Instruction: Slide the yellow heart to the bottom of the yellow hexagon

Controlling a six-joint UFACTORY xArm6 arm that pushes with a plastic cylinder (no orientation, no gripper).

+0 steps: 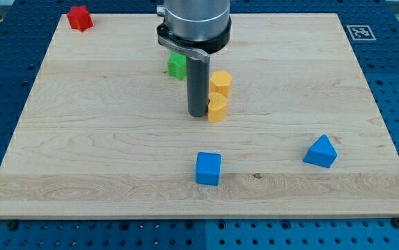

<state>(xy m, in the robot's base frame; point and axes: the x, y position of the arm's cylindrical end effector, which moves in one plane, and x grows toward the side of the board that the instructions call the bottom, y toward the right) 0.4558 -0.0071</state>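
The yellow heart (217, 107) lies on the wooden board just below the yellow hexagon (221, 82), and the two touch or nearly touch. My tip (198, 114) stands right against the heart's left side. The rod rises from there to the grey arm body at the view's top.
A green block (177, 66) sits partly behind the rod, left of the hexagon. A red block (80, 18) is at the top left corner. A blue cube (208, 168) lies at the bottom centre and a blue triangular block (321, 151) at the lower right. The board's edge (199, 217) runs along the bottom.
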